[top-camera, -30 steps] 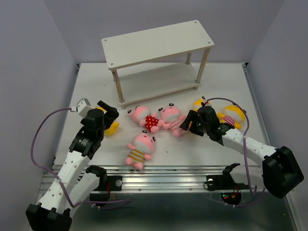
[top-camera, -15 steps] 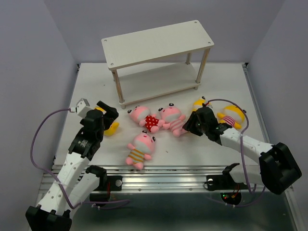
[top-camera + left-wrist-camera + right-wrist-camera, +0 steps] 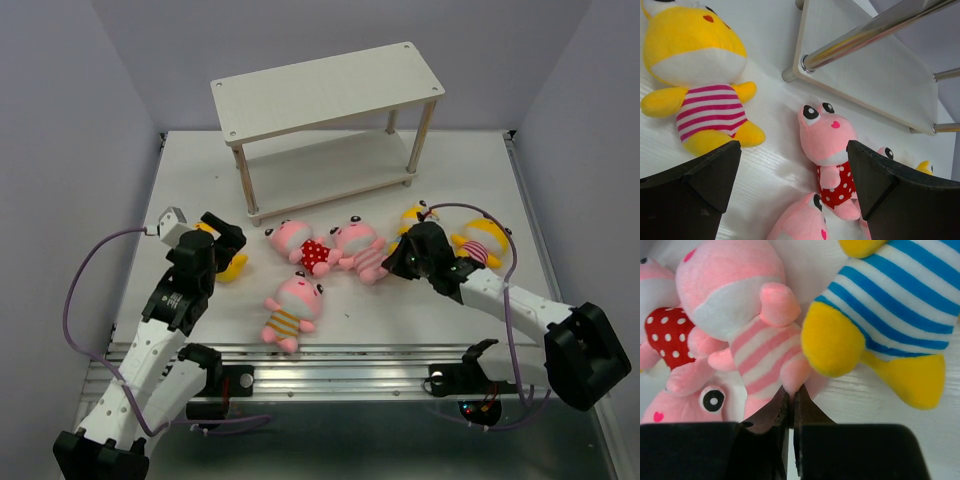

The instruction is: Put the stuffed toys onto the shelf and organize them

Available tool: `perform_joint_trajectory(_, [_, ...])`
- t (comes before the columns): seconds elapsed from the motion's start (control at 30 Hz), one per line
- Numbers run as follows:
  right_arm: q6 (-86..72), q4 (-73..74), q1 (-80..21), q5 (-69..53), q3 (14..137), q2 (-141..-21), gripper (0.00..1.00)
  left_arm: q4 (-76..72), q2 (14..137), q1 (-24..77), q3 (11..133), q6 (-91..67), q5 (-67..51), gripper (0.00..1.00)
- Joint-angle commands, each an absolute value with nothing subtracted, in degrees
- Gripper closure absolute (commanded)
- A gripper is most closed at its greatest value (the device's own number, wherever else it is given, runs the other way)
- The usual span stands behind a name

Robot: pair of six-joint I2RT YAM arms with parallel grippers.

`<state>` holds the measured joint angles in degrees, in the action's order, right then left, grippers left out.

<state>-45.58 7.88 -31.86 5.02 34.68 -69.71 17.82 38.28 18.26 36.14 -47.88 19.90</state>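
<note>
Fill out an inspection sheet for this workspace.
Surface: white table, no spills seen.
Job's things: shelf, both tiers empty; six stuffed toys, all on the table.
Clutter: nothing seen.
Grippers: left gripper open above a yellow toy; right gripper shut, tips at a pink striped toy's leg.
Cables: purple cables, one looping at each side.
Surroundings: plain walls on three sides.

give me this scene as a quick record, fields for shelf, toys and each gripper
shelf: two tiers, at the far side of the table, no toys on it
toys: six, three pink and three yellow, all lying on the table in front of the shelf
left gripper: open, close to a yellow toy with pink stripes
right gripper: shut, tips at the leg of a pink striped toy; real grip unclear
</note>
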Motion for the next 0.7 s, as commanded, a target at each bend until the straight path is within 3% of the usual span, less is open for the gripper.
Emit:
perform_joint_trajectory(0.0, [-39.3, 1.3, -32.7, 2.0, 36.6, -65.3, 0.99, 16.7, 37.7, 18.1, 35.6, -47.1, 20.5, 0.01])
perform_joint_trajectory(0.27, [-34.0, -4.3, -32.7, 4.7, 39.4, -61.0, 0.99, 15.6, 38.7, 18.1, 35.2, -47.0, 19.2, 0.01])
perform_joint_trajectory(0.67, [-32.4, -5.5, -32.7, 10.1, 49.5, -67.7, 0.99, 14.7, 39.6, 18.1, 35.1, -46.7, 18.6, 0.01])
